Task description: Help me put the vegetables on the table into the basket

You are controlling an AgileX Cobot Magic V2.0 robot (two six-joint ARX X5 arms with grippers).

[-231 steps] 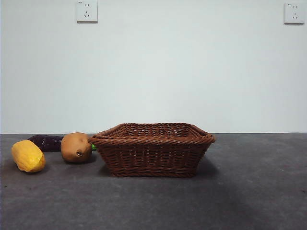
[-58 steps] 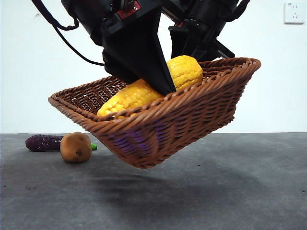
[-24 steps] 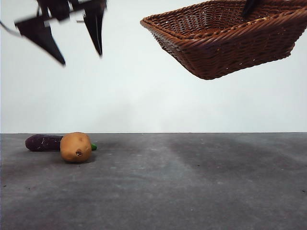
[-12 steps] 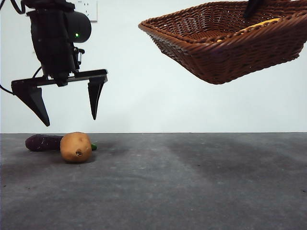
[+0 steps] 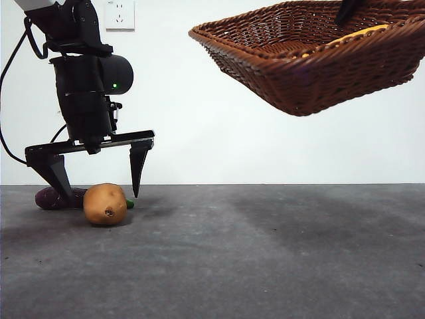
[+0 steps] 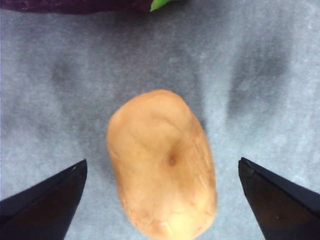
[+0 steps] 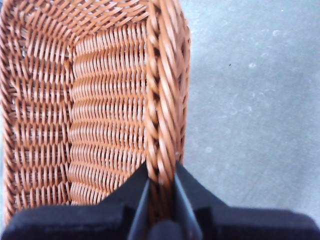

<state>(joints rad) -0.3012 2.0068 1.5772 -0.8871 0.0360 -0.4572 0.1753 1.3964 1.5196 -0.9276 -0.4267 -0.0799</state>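
A tan-brown potato (image 5: 105, 203) lies on the dark grey table (image 5: 265, 252) at the left, with the dark-purple eggplant (image 5: 60, 198) behind it. My left gripper (image 5: 96, 178) hangs open just above the potato (image 6: 163, 162), one jaw to each side of it, and the eggplant (image 6: 75, 5) shows beyond. The wicker basket (image 5: 319, 56) is held tilted in the air at the upper right, a strip of the yellow vegetable (image 5: 362, 33) showing over its rim. My right gripper (image 7: 161, 192) is shut on the basket's braided rim (image 7: 162, 100).
A white wall with a socket (image 5: 119, 14) stands behind the table. The raised basket casts a faint shadow on the table's middle.
My left gripper has come down from high up to just above the potato, now open. The basket has been lifted into the air at the upper right.
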